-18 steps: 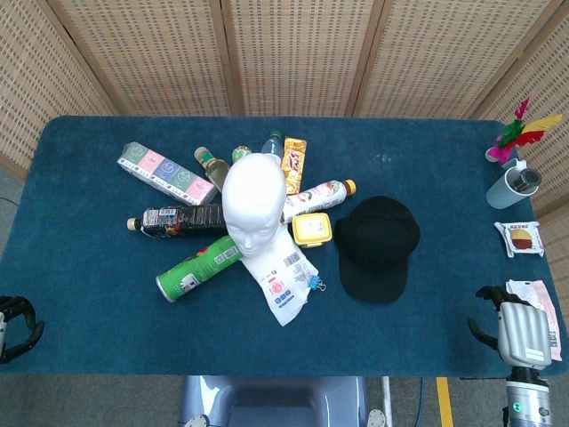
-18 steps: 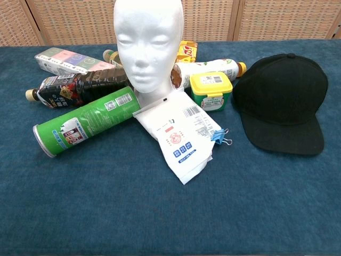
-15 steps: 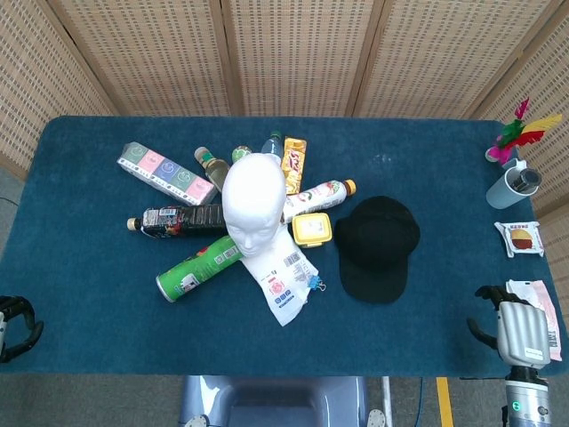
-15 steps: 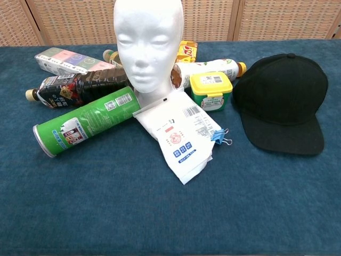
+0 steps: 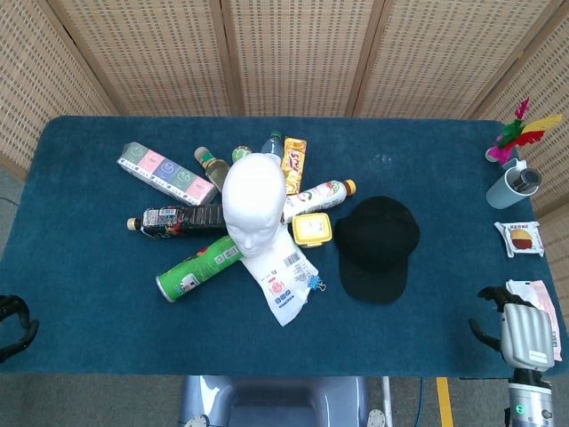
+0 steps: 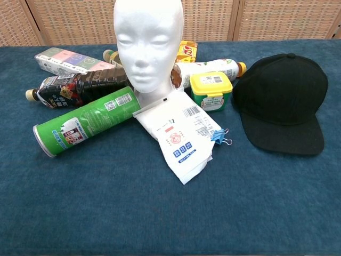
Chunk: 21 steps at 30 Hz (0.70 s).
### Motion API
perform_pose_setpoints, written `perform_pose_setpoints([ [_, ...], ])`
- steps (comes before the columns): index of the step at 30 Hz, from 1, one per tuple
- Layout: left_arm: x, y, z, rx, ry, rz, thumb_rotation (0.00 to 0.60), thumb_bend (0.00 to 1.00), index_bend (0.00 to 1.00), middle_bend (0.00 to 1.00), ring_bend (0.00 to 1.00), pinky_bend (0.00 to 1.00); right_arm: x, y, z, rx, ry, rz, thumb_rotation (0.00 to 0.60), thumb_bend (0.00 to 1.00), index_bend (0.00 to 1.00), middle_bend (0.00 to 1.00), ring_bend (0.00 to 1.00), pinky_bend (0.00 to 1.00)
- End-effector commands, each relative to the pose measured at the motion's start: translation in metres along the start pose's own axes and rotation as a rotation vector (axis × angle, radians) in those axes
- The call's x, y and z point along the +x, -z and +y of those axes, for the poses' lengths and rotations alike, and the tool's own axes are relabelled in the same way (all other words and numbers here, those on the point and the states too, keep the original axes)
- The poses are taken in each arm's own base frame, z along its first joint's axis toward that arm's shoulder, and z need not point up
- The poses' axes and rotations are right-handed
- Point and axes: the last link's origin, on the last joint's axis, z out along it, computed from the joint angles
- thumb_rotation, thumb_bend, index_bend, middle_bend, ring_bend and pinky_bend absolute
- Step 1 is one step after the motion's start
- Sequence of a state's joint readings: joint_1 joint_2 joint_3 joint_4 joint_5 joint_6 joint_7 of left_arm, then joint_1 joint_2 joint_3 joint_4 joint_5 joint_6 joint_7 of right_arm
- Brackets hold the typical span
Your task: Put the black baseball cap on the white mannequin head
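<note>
**Entry: black baseball cap, not yet picked up — notes for the reach and grasp**

Black baseball cap (image 5: pixel 377 246): flat on the table (image 5: pixel 89 267), crown toward the far side, brim toward the robot, right of centre. Untouched. Just beside a yellow-lidded tub (image 5: pixel 311 229) on its left; otherwise open cloth all round.

White mannequin head (image 5: pixel 253 200): upright, bare, facing the robot, ringed by clutter — green can (image 5: pixel 197 267), dark bottle (image 5: pixel 176 219), white packet (image 5: pixel 286 282) with a blue clip (image 5: pixel 315 284), white bottle (image 5: pixel 320 193), boxed row of cartons (image 5: pixel 165 173).

Right hand (image 5: pixel 523 334): low at the near right table edge, well apart from the cap, holding nothing; dark fingers (image 5: pixel 481 331) seen curled at its left side, about half open. Left hand (image 5: pixel 12 322): only a dark curved part visible at the near left edge; about a third open.

Judged step: right-hand reach for the cap. Recommended: approach from the near right, over bare cloth; pinch at the brim or where brim meets crown, since the stiffer edge likely gives firmer hold than soft crown fabric. Lift clear of the tub before travelling. Carry high over bottles; descend onto the head from above, brim forward. Risk: toppling the head or rolling the can.
</note>
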<state>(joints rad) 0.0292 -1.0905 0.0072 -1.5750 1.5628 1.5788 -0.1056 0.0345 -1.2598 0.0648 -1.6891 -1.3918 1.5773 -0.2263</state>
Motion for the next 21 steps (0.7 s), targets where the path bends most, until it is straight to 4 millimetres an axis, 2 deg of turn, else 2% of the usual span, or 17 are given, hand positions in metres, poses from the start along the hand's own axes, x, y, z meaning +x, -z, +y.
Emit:
perform_pose_setpoints([
  [1, 0.002, -0.001, 0.000, 0.000, -0.006, 0.006, 0.600, 0.34, 0.66, 0.52, 0.39, 0.31, 0.000, 0.000, -0.001, 0.007, -0.006, 0.000, 0.600, 0.25, 0.41, 0.44, 0.51, 0.56],
  [9, 0.014, -0.008, 0.003, -0.003, -0.014, 0.010, 0.600, 0.34, 0.66, 0.52, 0.39, 0.31, -0.001, -0.002, -0.022, 0.107, -0.076, -0.034, 0.600, 0.23, 0.36, 0.38, 0.44, 0.52],
  [13, 0.020, -0.015, 0.005, -0.011, -0.027, 0.022, 0.600, 0.34, 0.66, 0.52, 0.39, 0.31, -0.001, -0.006, -0.041, 0.183, -0.114, -0.057, 0.600, 0.19, 0.31, 0.37, 0.41, 0.49],
  [17, 0.028, -0.020, 0.006, -0.008, -0.041, 0.049, 0.600, 0.34, 0.66, 0.52, 0.39, 0.31, -0.006, -0.011, -0.057, 0.237, -0.113, -0.058, 0.600, 0.17, 0.28, 0.32, 0.33, 0.39],
  [21, 0.035, -0.024, 0.007, -0.013, -0.052, 0.067, 0.600, 0.34, 0.66, 0.52, 0.39, 0.31, -0.017, -0.013, -0.077, 0.291, -0.122, -0.097, 0.600, 0.17, 0.28, 0.31, 0.32, 0.38],
])
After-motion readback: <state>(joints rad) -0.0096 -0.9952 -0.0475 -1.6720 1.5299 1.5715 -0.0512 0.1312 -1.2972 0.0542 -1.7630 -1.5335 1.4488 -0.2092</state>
